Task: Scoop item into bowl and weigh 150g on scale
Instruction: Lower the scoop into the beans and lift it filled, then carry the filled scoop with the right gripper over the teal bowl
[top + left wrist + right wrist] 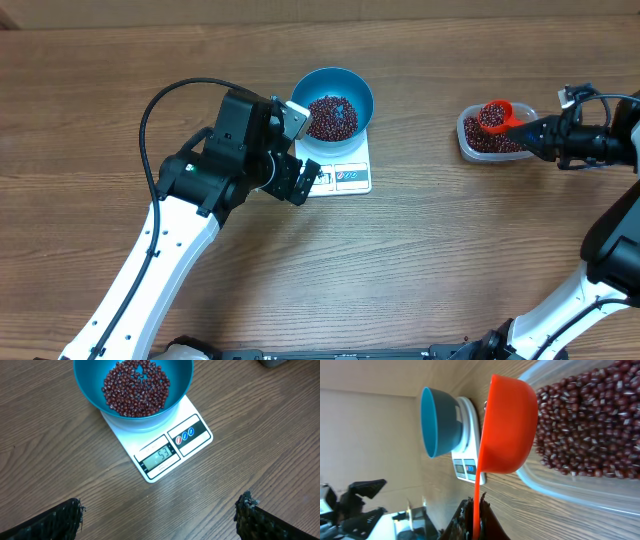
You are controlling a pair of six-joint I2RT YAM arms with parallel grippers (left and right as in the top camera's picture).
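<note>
Right gripper (538,128) clamps an orange plastic scoop (505,108) of red-brown beans (490,118). The deep round blue bowl (345,78) lies leftward, mid-tabletop.

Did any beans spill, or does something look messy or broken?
Nothing stands out. The beans are inside the blue bowl, which sits on the white scale; the rest are in the clear tub and the orange scoop. No loose beans show on the table.

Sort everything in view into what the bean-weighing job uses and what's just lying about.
In use: red-brown beans, blue bowl, white kitchen scale, clear plastic tub, orange scoop, right gripper shut on its handle.
Lying about: no loose item shows; left gripper open, holding nothing.
</note>
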